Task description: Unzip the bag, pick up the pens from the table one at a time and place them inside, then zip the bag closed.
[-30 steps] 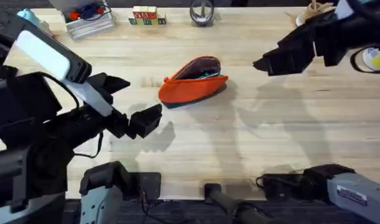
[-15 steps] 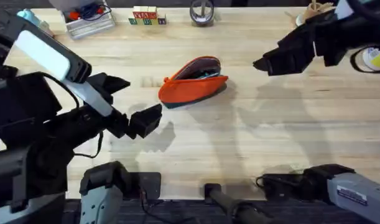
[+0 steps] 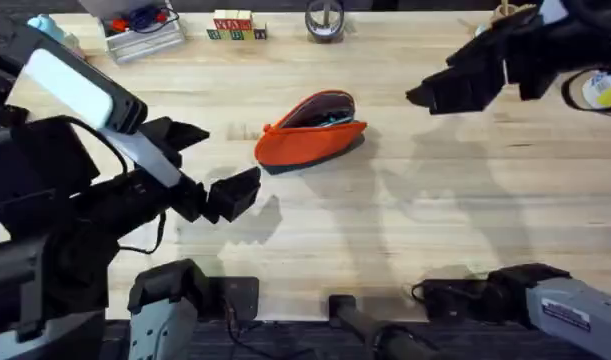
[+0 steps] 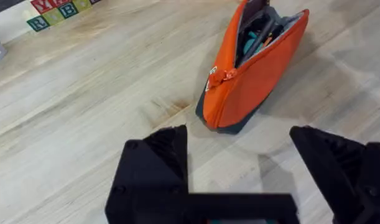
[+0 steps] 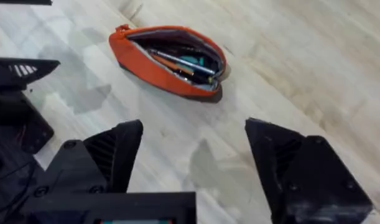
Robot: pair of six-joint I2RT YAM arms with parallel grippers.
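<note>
The orange bag [image 3: 310,132] lies in the middle of the table [image 3: 405,220], its zipper open along the top. Inside the bag [image 5: 168,59] I see slim things: an orange pen [image 5: 170,63] and a teal-coloured item beside it. No pens lie loose on the table. My left gripper [image 3: 217,162] hovers open to the left of the bag [image 4: 252,68], with nothing between its fingers [image 4: 155,168]. Off to the bag's right and slightly farther back, my right gripper [image 3: 425,97] hangs open and empty, its fingers [image 5: 115,155] spread wide.
Along the table's far edge stand letter blocks [image 3: 235,27], a clear tray [image 3: 140,35] of small items and a metal ring-shaped object [image 3: 325,20]. A white and yellow object [image 3: 600,92] sits at the far right. The wood around the bag is bare.
My right gripper has drifted slightly toward the far edge. The left arm and the bag have not moved.
</note>
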